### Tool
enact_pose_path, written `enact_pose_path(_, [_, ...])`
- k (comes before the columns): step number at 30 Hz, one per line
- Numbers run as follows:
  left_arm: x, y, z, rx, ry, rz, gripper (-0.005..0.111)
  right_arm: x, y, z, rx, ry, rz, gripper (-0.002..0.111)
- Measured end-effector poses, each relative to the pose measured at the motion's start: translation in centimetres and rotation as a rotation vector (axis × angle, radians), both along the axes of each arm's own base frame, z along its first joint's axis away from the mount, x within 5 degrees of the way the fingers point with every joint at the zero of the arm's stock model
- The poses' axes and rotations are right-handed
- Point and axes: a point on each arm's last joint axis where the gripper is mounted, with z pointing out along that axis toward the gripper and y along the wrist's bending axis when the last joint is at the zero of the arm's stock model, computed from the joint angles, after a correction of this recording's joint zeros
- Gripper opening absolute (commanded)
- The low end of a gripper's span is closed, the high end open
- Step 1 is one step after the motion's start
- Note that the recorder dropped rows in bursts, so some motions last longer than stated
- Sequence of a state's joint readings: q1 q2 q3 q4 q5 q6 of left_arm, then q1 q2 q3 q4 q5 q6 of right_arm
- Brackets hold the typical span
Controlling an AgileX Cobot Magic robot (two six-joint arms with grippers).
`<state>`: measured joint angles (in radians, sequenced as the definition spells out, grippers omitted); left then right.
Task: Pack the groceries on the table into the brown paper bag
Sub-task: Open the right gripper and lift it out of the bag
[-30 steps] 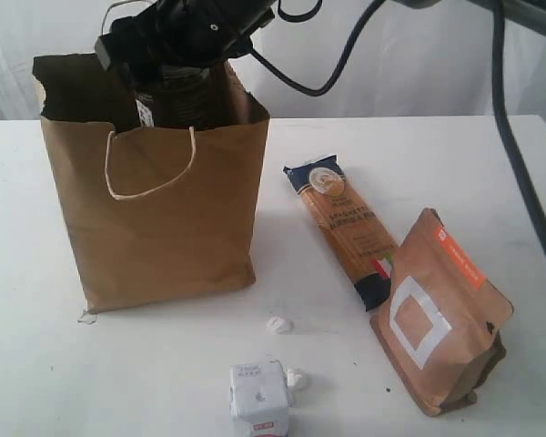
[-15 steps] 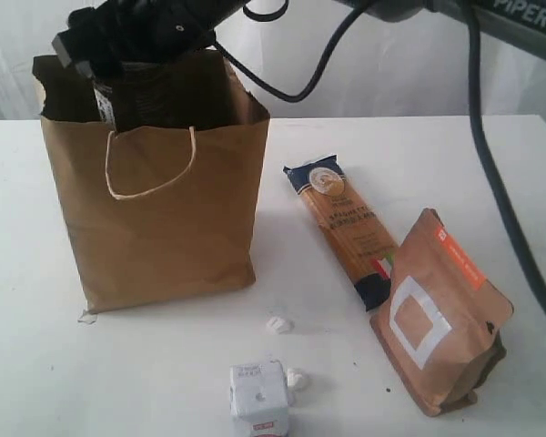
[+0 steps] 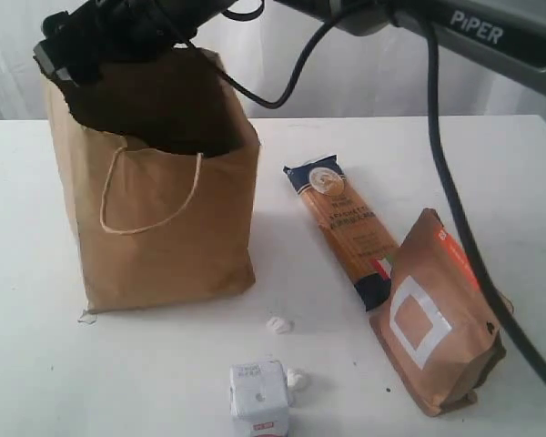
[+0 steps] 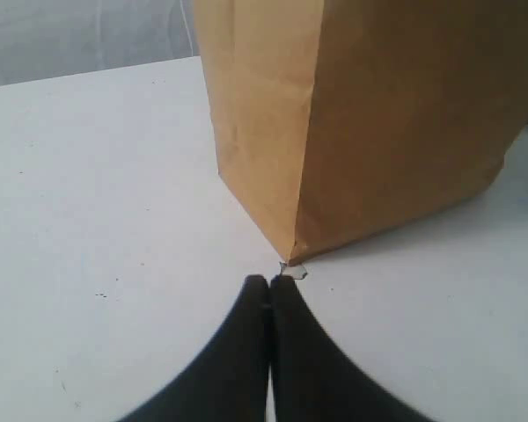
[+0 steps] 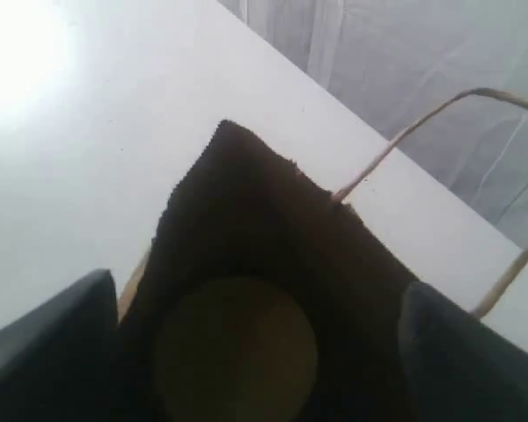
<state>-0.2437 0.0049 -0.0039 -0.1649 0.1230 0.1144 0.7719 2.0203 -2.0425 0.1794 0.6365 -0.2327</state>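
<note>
We are hovering wide, empty right fingers [image 5: 66, 338] over the brown paper bag [image 3: 164, 228].
The olive-lidded jar [image 5: 236, 352] is sitting inside, straight below them; closed left fingers [image 4: 246, 347] are held still well above the table.

I see the white table [image 3: 455, 155] bearing the following. The paper bag [image 3: 173, 237] stands upright on the left, with a small pale scrap [image 3: 86, 317] on the surface at its near left corner. The spaghetti packet [image 3: 344, 228] lies flat to the right of the bag, apart from it, running from far to near. The brown pouch [image 3: 437, 332] lies at the packet's near end, touching it. The white carton [image 3: 259, 399] sits nearest my camera, with one white lump [image 3: 298, 379] just beside it. A second lump [image 3: 278, 324] lies between carton and bag.
</note>
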Motion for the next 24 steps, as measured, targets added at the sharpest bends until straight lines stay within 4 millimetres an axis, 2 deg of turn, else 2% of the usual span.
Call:
enact_pose_path(14, [0.0, 0.0, 0.0, 0.000, 0.000, 0.000, 0.000, -0.1, -0.1, -0.2, -0.027, -0.002, 0.012, 0.081])
enact_pose_path(18, [0.0, 0.0, 0.0, 0.000, 0.000, 0.000, 0.000, -0.4, -0.7, 0.9, -0.049, -0.039, 0.010, 0.080])
enact_pose_path(24, [0.0, 0.0, 0.0, 0.000, 0.000, 0.000, 0.000, -1.9, -2.9, 3.7, -0.143, -0.086, -0.005, 0.069])
